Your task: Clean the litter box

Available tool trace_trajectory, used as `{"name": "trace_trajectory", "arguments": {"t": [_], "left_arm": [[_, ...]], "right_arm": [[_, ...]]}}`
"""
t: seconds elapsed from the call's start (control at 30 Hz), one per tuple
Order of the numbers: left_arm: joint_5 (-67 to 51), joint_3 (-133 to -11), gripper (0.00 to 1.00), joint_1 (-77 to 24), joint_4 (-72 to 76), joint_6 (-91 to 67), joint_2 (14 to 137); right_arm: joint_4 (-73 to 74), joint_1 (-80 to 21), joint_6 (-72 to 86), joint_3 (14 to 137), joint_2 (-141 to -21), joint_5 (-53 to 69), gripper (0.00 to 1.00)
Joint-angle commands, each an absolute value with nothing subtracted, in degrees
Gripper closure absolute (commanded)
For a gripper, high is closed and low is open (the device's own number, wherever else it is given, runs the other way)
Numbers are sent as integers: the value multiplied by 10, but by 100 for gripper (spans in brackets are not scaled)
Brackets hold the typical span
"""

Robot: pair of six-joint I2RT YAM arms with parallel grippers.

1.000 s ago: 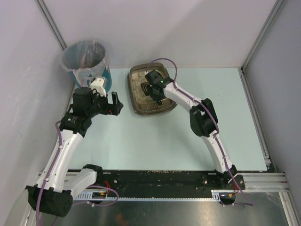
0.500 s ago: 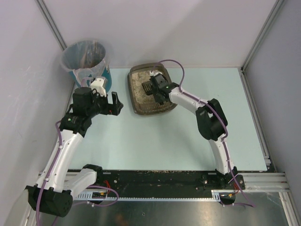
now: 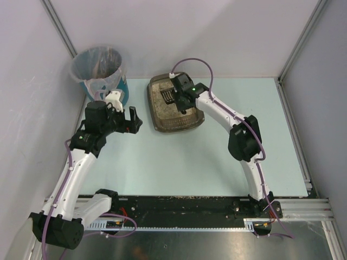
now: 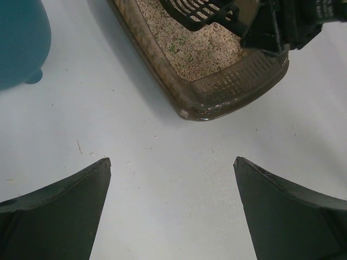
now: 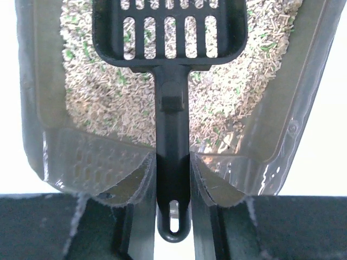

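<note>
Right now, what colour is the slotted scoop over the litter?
The scoop is black, clearest in the right wrist view.

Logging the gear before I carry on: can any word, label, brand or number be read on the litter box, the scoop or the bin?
None readable in any view.
The litter box, the scoop and the bin show plain surfaces, with no lettering, stickers or numbers.

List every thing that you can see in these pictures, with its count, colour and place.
litter box: 1, grey-brown, far middle of the table
litter: beige with green bits, inside the box
scoop: 1, black, slotted, over the litter
bin: 1, teal, clear liner, far left corner
table: 1, pale blue-green
left gripper: 1, black, open, above bare table beside the box
right gripper: 1, shut on the scoop's handle
</note>
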State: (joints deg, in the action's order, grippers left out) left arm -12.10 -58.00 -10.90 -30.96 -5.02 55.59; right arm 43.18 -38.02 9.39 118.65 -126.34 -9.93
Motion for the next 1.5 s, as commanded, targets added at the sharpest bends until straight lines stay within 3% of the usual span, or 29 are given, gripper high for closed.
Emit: {"name": "trace_trajectory", "arguments": {"t": [0.0, 0.27, 0.53, 0.87, 1.47], "left_arm": [[-116, -584, 0, -116, -289, -40, 562], [-154, -604, 0, -140, -258, -1, 620], [-274, -642, 0, -170, -138, -1, 743], [-288, -759, 0, -207, -119, 69, 930], [-330, -800, 1, -211, -47, 44, 1063]], "right_arm": [[539, -378, 89, 1251, -1271, -54, 100], [663, -368, 102, 1333, -1300, -18, 100], [662, -364, 70, 1301, -1267, -7, 100], [650, -349, 51, 1263, -1228, 20, 100], [631, -338, 53, 1237, -1195, 67, 100]]}}
